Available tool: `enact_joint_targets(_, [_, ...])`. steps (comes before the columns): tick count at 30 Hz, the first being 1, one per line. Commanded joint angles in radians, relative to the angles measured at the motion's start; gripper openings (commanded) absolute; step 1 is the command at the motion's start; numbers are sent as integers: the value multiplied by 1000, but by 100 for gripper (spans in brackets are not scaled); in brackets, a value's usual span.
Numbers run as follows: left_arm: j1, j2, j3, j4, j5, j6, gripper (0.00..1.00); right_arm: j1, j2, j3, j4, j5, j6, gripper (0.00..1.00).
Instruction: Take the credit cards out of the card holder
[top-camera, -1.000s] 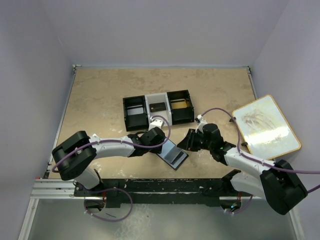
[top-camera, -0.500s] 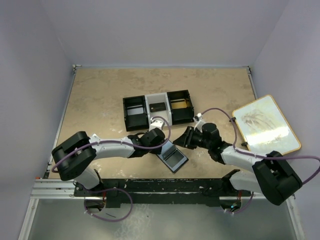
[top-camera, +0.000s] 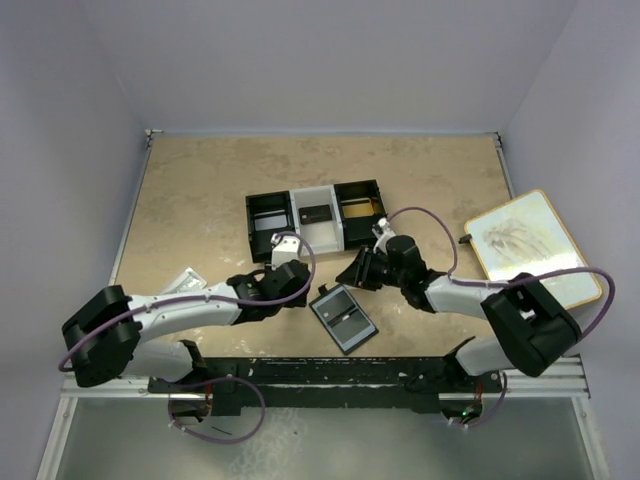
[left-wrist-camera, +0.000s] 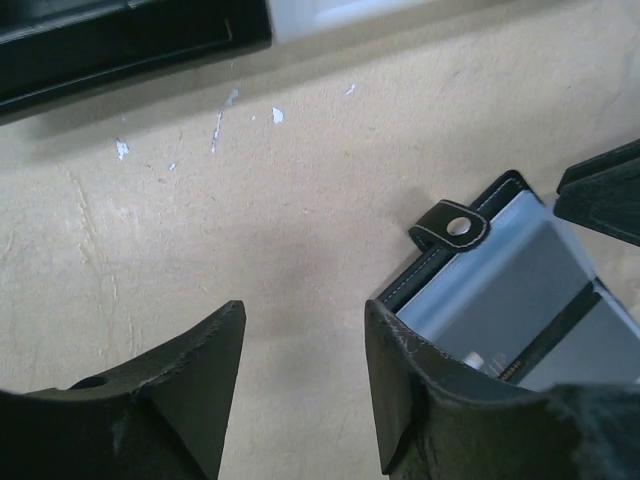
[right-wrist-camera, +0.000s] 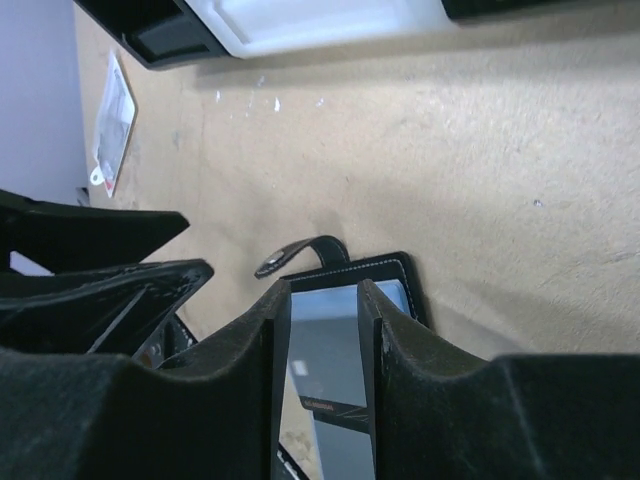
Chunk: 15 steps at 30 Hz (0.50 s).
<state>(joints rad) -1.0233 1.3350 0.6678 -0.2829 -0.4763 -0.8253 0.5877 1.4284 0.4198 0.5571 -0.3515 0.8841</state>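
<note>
Shows card holder (top-camera: 343, 317) lying open, sleeves up, on table (top-camera: 200, 200), at 6 o'clock from tray (top-camera: 251, 228). Poses left gripper (left-wrist-camera: 302, 330) at its 10 o'clock, fingers spread, empty; right gripper (right-wrist-camera: 318, 295) at 1 o'clock, fingers apart, pinching nothing.

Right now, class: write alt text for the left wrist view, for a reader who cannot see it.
The left hand is open over the tan table, holding nothing. Just right of it lies the open black card holder, its clear sleeves and snap strap showing; a black-and-white tray edges the top.
</note>
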Motion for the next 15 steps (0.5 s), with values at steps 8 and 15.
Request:
enact_joint_targets(8, [-4, -31, 37, 121, 165, 121, 54, 42, -242, 18, -268, 240, -45, 39])
enact_joint_targets(15, [-15, 85, 83, 147, 302, 200, 53, 119, -338, -93, -174, 166, 37, 35])
